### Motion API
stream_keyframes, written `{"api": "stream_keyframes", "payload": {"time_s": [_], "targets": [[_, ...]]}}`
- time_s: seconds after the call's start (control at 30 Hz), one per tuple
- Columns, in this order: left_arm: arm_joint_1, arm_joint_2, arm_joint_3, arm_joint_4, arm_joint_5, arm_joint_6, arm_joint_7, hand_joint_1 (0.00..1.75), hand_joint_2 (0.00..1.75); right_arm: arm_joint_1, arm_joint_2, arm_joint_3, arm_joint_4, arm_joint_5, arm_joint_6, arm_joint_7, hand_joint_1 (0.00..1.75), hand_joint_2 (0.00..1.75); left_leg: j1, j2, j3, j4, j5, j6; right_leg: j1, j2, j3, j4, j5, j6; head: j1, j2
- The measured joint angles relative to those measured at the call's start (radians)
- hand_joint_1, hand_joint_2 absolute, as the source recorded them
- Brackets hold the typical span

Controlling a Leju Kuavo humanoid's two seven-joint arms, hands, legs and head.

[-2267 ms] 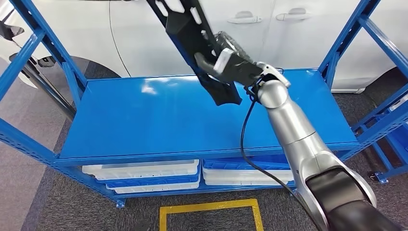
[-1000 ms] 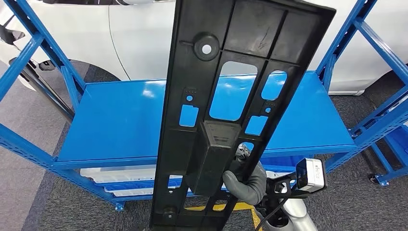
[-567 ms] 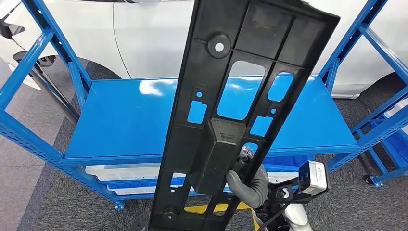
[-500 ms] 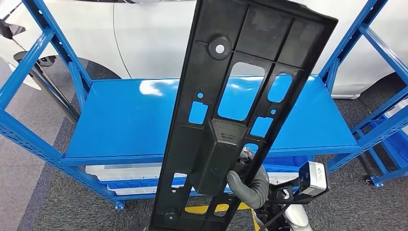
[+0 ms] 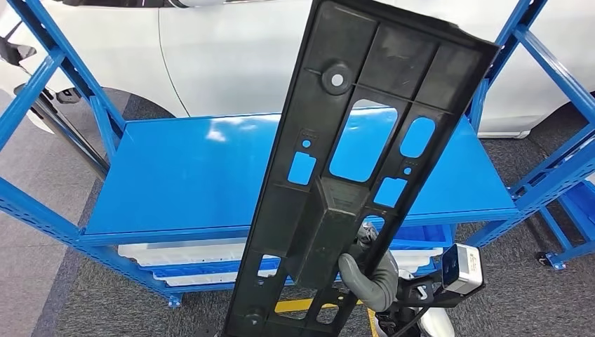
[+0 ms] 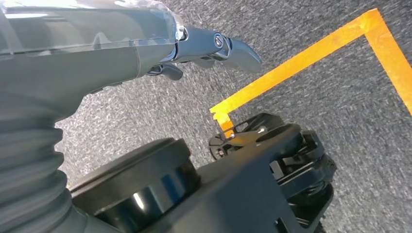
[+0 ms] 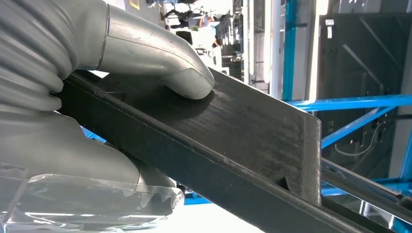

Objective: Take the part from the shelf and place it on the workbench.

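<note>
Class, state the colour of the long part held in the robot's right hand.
Black; the part shows best in the head view, gripped by the right hand.

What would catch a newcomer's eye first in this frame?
The long black plastic part, held upright close to the head camera, covers the middle of the picture, and the blue shelf shows through its cutouts. The right hand grips it near its lower end. Behind the shelf stands a white car.
</note>
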Motion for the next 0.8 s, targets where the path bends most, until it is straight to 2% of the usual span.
{"api": "stream_keyframes", "payload": {"time_s": [0.07, 0.1, 0.13, 0.2, 0.27, 0.3, 0.37, 0.4, 0.43, 0.47, 0.5, 0.53, 0.6, 0.63, 0.73, 0.8], "targets": [[-0.002, 0.001, 0.000, 0.000, -0.001, 0.000, 0.000, 0.00, 1.75, 0.004, 0.000, -0.001, -0.003, 0.000, 0.000, 0.000, 1.73, 1.75, -0.001, 0.000, 0.069, -0.144, 0.061, 0.008, 0.002, 0.001, 0.002, 0.003, -0.002, 0.005, 0.000, 0.000], [-0.003, 0.001, 0.000, 0.000, -0.002, -0.001, 0.000, 0.00, 1.75, 0.006, 0.000, -0.002, -0.005, 0.000, 0.000, -0.001, 1.73, 1.75, -0.003, 0.000, 0.092, -0.192, 0.075, 0.013, 0.003, 0.001, 0.002, 0.004, -0.002, 0.010, 0.000, 0.000], [-0.003, 0.001, -0.001, 0.000, -0.002, -0.001, 0.000, 0.00, 1.75, 0.007, 0.000, -0.002, -0.006, 0.000, 0.000, -0.001, 1.73, 1.75, -0.005, -0.001, 0.101, -0.214, 0.077, 0.018, 0.004, 0.002, 0.000, 0.004, -0.002, 0.015, 0.000, 0.000], [-0.002, 0.001, -0.001, 0.000, -0.002, -0.002, 0.001, 0.00, 1.75, 0.009, 0.000, -0.003, -0.008, 0.000, -0.001, -0.001, 1.73, 1.75, -0.006, -0.002, 0.100, -0.218, 0.079, 0.028, 0.006, 0.002, -0.002, 0.003, 0.001, 0.027, 0.000, 0.000], [-0.002, 0.002, -0.003, 0.000, -0.002, -0.002, 0.001, 0.00, 1.75, 0.010, 0.000, -0.004, -0.010, 0.001, -0.001, -0.002, 1.73, 1.75, -0.003, -0.001, 0.101, -0.225, 0.085, 0.040, 0.003, 0.002, -0.010, 0.022, -0.015, 0.038, 0.000, 0.000], [-0.003, 0.001, -0.005, 0.000, -0.002, -0.002, 0.001, 0.00, 1.75, 0.010, 0.000, -0.005, -0.012, 0.001, -0.001, -0.002, 1.73, 1.75, -0.001, -0.001, 0.102, -0.229, 0.088, 0.046, 0.002, 0.002, -0.025, 0.058, -0.039, 0.042, 0.000, 0.000], [-0.003, 0.001, -0.008, 0.000, -0.002, -0.002, 0.000, 0.00, 1.75, 0.012, 0.000, -0.007, -0.015, 0.001, -0.001, -0.002, 1.73, 1.75, -0.002, 0.001, 0.099, -0.229, 0.090, 0.051, -0.001, 0.002, -0.083, 0.184, -0.106, 0.048, 0.000, 0.000], [-0.002, 0.001, -0.009, 0.000, -0.002, -0.002, -0.002, 0.00, 1.75, 0.014, 0.000, -0.008, -0.015, 0.003, -0.002, -0.002, 1.73, 1.75, -0.002, 0.001, 0.098, -0.228, 0.090, 0.052, -0.001, 0.001, -0.113, 0.248, -0.130, 0.051, 0.000, 0.000], [0.001, 0.002, -0.010, 0.000, -0.002, -0.002, -0.006, 0.00, 1.75, 0.017, 0.000, -0.009, -0.015, 0.006, -0.003, -0.001, 1.73, 1.75, -0.003, 0.001, 0.097, -0.227, 0.090, 0.052, -0.002, 0.001, -0.131, 0.285, -0.137, 0.052, 0.000, 0.000], [0.004, 0.002, -0.011, 0.000, -0.001, -0.001, -0.011, 0.00, 1.75, 0.020, 0.000, -0.010, -0.015, 0.010, -0.004, -0.002, 1.73, 1.75, -0.003, 0.001, 0.097, -0.226, 0.090, 0.052, -0.002, 0.001, -0.130, 0.285, -0.124, 0.052, 0.000, 0.000], [0.006, 0.002, -0.012, 0.000, 0.000, -0.001, -0.017, 0.00, 1.75, 0.023, 0.000, -0.010, -0.017, 0.015, -0.005, -0.002, 1.73, 1.75, -0.003, 0.001, 0.097, -0.225, 0.089, 0.051, -0.002, 0.001, -0.108, 0.240, -0.095, 0.050, 0.000, 0.000], [0.009, 0.002, -0.014, 0.000, 0.001, -0.001, -0.022, 0.00, 1.75, 0.026, 0.000, -0.010, -0.019, 0.018, -0.006, -0.003, 1.73, 1.75, -0.003, 0.000, 0.099, -0.224, 0.088, 0.050, -0.002, 0.001, -0.072, 0.169, -0.058, 0.047, 0.000, 0.000], [0.012, 0.002, -0.017, 0.000, 0.002, -0.003, -0.028, 0.00, 1.75, 0.030, 0.000, -0.010, -0.024, 0.024, -0.009, -0.005, 1.73, 1.75, -0.007, -0.001, 0.098, -0.219, 0.085, 0.043, 0.002, 0.001, -0.011, 0.045, -0.015, 0.038, 0.000, 0.000], [0.014, 0.002, -0.018, 0.000, 0.002, -0.003, -0.030, 0.00, 1.75, 0.033, 0.000, -0.010, -0.027, 0.027, -0.011, -0.007, 1.73, 1.75, -0.009, -0.001, 0.097, -0.218, 0.084, 0.039, 0.004, 0.002, 0.002, 0.016, -0.009, 0.033, 0.000, 0.000], [0.016, 0.002, -0.019, 0.000, 0.002, -0.004, -0.032, 0.00, 1.75, 0.043, 0.000, -0.010, -0.034, 0.034, -0.020, -0.012, 1.73, 1.75, -0.009, -0.002, 0.096, -0.217, 0.081, 0.023, 0.005, 0.003, 0.003, 0.005, -0.007, 0.018, 0.000, 0.000], [0.016, 0.003, -0.020, 0.000, 0.002, -0.004, -0.033, 0.00, 1.75, 0.045, 0.000, -0.010, -0.039, 0.040, -0.023, -0.015, 1.73, 1.75, -0.007, -0.001, 0.079, -0.175, 0.049, 0.013, 0.000, 0.001, 0.005, -0.003, -0.003, 0.006, 0.000, 0.000]]}}
